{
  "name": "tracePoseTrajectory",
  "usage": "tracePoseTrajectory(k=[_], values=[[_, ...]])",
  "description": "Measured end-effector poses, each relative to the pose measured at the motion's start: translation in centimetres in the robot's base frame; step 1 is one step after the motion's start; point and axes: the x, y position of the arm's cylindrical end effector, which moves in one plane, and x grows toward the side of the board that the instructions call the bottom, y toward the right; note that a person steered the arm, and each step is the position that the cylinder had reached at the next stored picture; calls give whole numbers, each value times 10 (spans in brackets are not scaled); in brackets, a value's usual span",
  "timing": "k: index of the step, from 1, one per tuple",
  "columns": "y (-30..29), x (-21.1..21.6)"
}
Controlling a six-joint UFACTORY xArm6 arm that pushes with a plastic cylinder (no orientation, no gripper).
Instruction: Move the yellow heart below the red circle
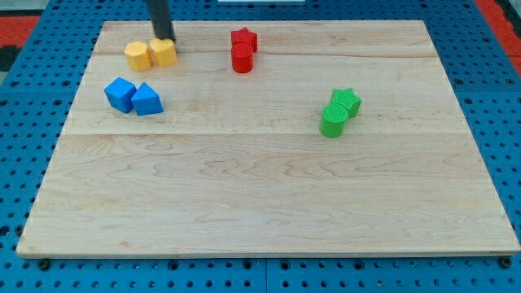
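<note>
My tip (164, 39) (rod upright) sits near the view's top left.

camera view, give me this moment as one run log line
my tip: at top edge of right yellow block | red circle: to its right, apart | move: not done

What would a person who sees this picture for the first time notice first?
Probably my tip, a dark rod coming down from the view's top and standing just above the right yellow block of a yellow pair at the upper left of the wooden board. Next come the coloured pairs: two blue blocks below the yellow ones, two red blocks at top centre, and two green blocks on the view's right.
</note>
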Motion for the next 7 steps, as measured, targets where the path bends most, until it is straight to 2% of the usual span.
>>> tracePoseTrajectory(k=[1,2,3,4,5,6,7], values=[[-3,63],[36,96],[29,52],[-26,55],[-54,74],[-18,115],[-15,128]])
